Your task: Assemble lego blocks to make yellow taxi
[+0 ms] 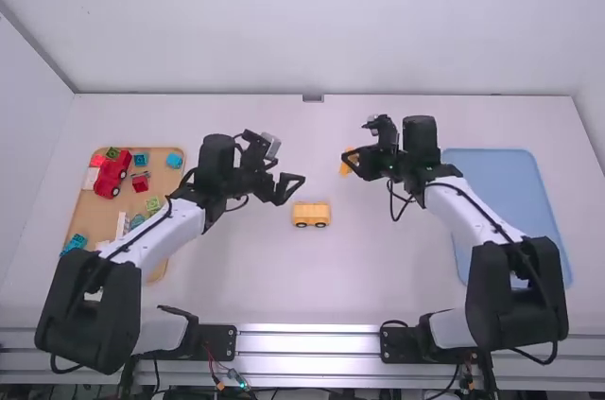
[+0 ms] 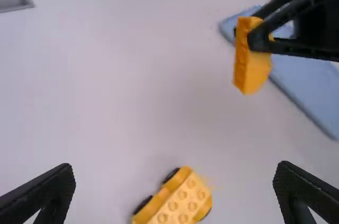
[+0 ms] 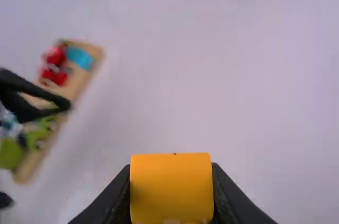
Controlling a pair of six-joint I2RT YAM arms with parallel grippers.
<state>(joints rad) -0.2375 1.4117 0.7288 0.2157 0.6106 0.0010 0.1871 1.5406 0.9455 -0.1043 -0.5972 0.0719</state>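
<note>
A white table (image 1: pixel 236 296) is stretching across the frame, and the yellow car base (image 1: pixel 311 215) is sitting wheels-down just below centre. Above and right of it, our right claw (image 1: pixel 350 161) is pinching a yellow block (image 3: pixel 172 187); our left claw (image 1: pixel 294 190) is gaping empty. We're risking a crooked fit, since the block seems to be hanging on edge, and an unheld base could be rolling away under our push.

The wheeled yellow block (image 1: pixel 311 215) is smooth plastic, the rail (image 1: pixel 307 343) metal, the tan tray (image 1: pixel 97 217) perhaps wood.
</note>
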